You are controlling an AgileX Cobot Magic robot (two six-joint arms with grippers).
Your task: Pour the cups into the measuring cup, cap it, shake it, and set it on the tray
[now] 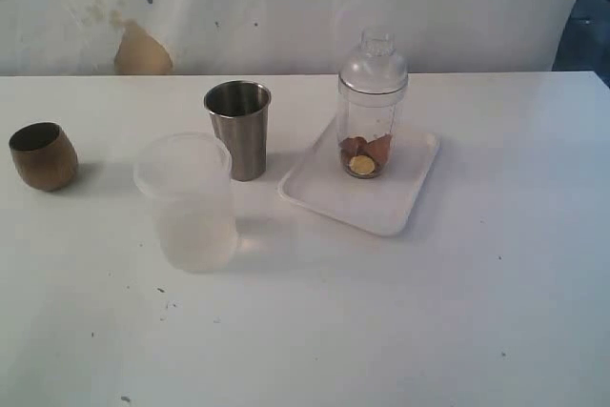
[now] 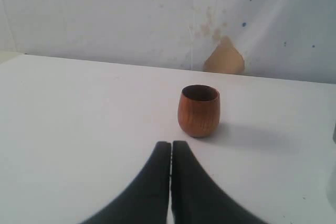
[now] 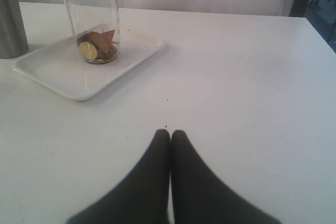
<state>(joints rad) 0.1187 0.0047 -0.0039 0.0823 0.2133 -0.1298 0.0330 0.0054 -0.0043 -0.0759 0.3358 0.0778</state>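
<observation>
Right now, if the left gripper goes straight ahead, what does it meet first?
Likely the back wall; the brown wood-look cup is upright ahead of the shut left gripper, though slightly off its centre line, and the gripper would pass over it.

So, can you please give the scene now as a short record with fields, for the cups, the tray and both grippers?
measuring cup: upright on the tray, lid on, brown and yellow pieces inside
steel tumbler: upright, just left of the tray
frosted cup: in front of the tumbler
wooden cup: far left, apart
left gripper: shut, empty
right gripper: shut, empty
</observation>
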